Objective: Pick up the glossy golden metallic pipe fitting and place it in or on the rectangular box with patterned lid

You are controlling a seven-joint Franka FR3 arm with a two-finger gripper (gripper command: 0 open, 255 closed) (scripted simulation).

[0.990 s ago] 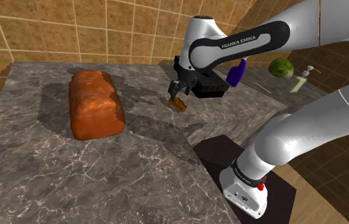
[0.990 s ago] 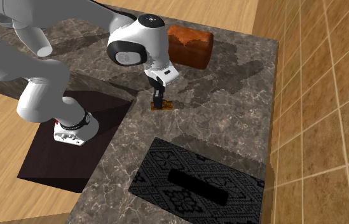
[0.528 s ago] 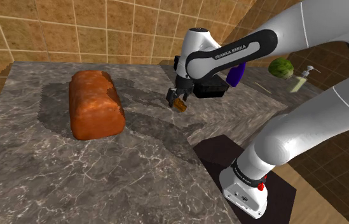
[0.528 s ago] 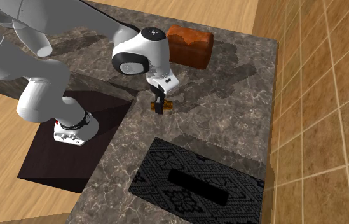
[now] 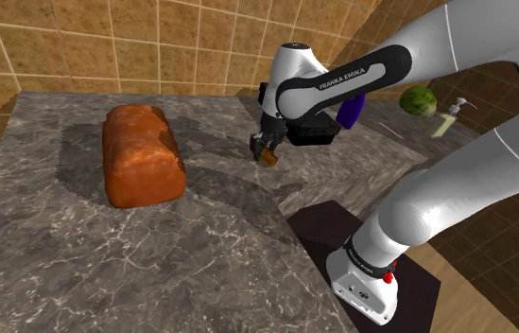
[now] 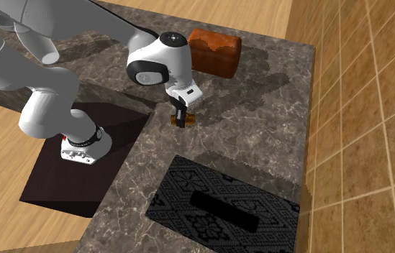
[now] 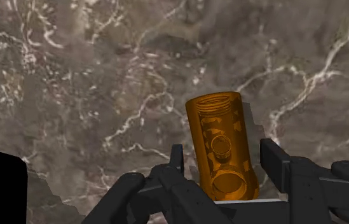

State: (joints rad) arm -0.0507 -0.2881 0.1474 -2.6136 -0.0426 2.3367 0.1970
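Golden pipe fitting (image 7: 222,146) lies between the open fingers of the black gripper (image 7: 224,156), low over the marble counter (image 6: 260,144), the white arm bent steeply down. A brown loaf (image 5: 141,156) lies near; the patterned-lid box (image 6: 224,208) sits well apart.

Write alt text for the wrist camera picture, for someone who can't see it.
An orange-gold threaded pipe fitting sits right at the tip of the black pincer, one open end facing the camera. Behind it is a dark marble countertop with white veins.
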